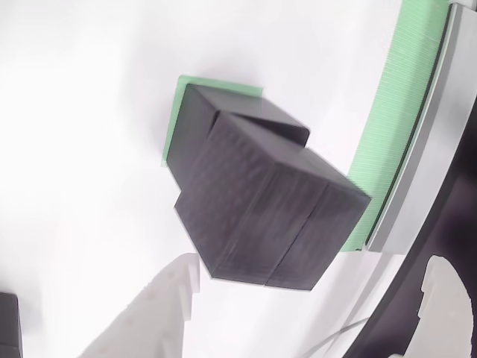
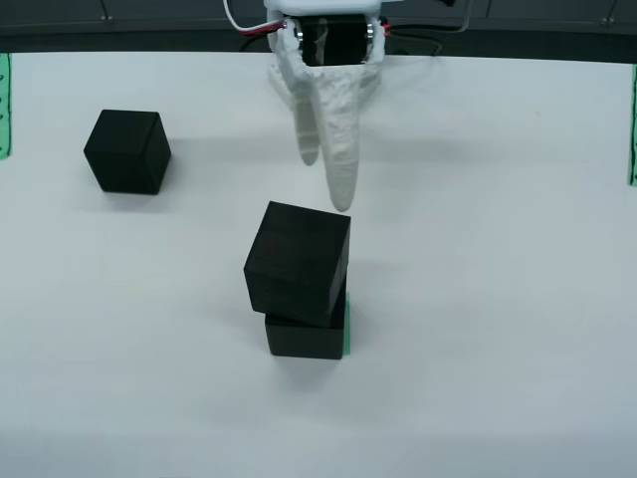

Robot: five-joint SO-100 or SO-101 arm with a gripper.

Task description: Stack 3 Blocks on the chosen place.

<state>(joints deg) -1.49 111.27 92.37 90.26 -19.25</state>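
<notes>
Two black blocks are stacked on the chosen place, a green-striped patch point(image 2: 346, 325) point(image 1: 176, 112). The lower block point(image 2: 304, 336) point(image 1: 250, 110) sits on the patch. The upper block point(image 2: 299, 263) point(image 1: 268, 216) rests on it, twisted and shifted a little off its edges. A third block point(image 2: 126, 149) point(image 1: 7, 325) stands alone at the far left in the fixed view. My white gripper point(image 2: 326, 182) point(image 1: 313, 270) hangs just behind the stack, open, with nothing between its fingers point(image 1: 156, 313).
A long green-striped band point(image 1: 395, 112) with a grey metal edge point(image 1: 436, 142) runs along the right of the wrist view, next to a black panel point(image 1: 455, 224). Green strips point(image 2: 4, 105) mark the white table's side edges.
</notes>
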